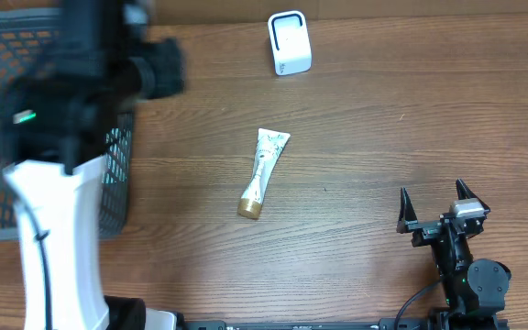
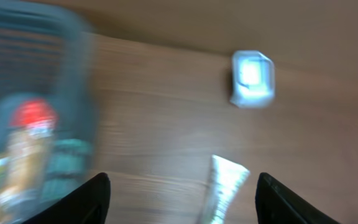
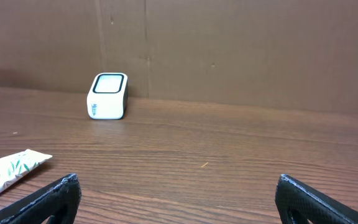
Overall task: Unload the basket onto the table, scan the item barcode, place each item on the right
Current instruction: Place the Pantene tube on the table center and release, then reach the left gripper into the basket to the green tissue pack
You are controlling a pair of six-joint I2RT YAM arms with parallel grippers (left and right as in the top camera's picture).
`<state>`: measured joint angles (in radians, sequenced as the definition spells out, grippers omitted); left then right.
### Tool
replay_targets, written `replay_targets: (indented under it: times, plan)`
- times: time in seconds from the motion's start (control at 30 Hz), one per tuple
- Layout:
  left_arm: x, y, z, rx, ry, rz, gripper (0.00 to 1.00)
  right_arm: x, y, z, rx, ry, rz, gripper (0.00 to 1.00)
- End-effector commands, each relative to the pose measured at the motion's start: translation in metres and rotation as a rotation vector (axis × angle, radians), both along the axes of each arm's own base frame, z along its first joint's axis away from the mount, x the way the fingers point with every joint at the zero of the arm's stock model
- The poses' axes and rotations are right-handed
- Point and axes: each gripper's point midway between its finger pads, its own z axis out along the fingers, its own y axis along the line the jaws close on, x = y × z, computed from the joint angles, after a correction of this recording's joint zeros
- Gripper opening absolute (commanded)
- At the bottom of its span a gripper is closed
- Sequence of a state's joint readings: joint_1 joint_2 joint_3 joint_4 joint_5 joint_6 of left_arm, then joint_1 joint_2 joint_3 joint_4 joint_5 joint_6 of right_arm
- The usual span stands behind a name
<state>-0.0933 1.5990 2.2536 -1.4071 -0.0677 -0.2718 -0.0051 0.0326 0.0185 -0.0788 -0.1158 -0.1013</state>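
Observation:
A white tube with a gold cap [image 1: 264,172] lies flat on the wooden table, near the middle. At the back stands the small white scanner box [image 1: 289,42]. My left arm is a blur over the basket at the far left. In its wrist view the left gripper [image 2: 183,177] is open and holds nothing. The tube's flat end [image 2: 227,183] lies on the table further on, and the scanner [image 2: 252,78] stands beyond it. My right gripper [image 1: 431,190] rests at the front right, open and empty. The right wrist view shows the scanner [image 3: 108,96] ahead and the tube's end [image 3: 8,174] at the left edge.
A dark mesh basket [image 1: 115,174] fills the left side of the table. The left wrist view shows its blurred wall [image 2: 79,93], with a red-capped bottle [image 2: 28,121] and other goods inside. A brown cardboard wall [image 3: 229,50] closes off the back.

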Motion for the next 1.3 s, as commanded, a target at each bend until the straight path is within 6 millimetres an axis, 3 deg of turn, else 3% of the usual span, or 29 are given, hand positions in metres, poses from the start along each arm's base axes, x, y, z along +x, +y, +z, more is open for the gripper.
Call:
replay_targets:
  times: [0.0,0.07,0.2,0.33,0.37,0.63,0.8,1.0,1.27]
  plan:
    - [-0.009,0.069,0.003,0.042,0.013,0.184,0.64,0.0,-0.001,-0.003,-0.001,0.0,-0.006,1.0]
    - [-0.02,0.11,-0.005,0.033,0.05,0.297,0.62,0.0,-0.001,-0.003,-0.001,0.0,-0.006,1.0]
    - [-0.034,0.17,-0.022,0.001,0.088,0.456,0.55,0.0,-0.001,-0.003,-0.001,0.0,-0.006,1.0]
    - [-0.034,0.206,-0.039,-0.006,0.092,0.542,0.54,0.0,-0.001,-0.003,-0.001,0.0,-0.006,1.0]
    - [-0.032,0.214,-0.052,-0.003,0.111,0.55,0.55,0.0,-0.001,-0.003,-0.001,0.0,-0.006,1.0]
    - [-0.017,0.221,-0.136,0.025,0.248,0.468,0.55,0.0,-0.001,-0.003,-0.001,0.0,-0.006,1.0]
    - [0.0,0.207,-0.194,-0.011,0.265,0.315,0.58,0.0,-0.001,-0.003,-0.001,0.0,-0.006,1.0]
    - [0.011,0.204,-0.251,0.015,0.276,0.207,0.64,0.0,-0.001,-0.003,-0.001,0.0,-0.006,1.0]
    - [0.023,0.199,-0.298,-0.037,0.347,0.157,0.65,0.0,-0.001,-0.003,-0.001,0.0,-0.006,1.0]
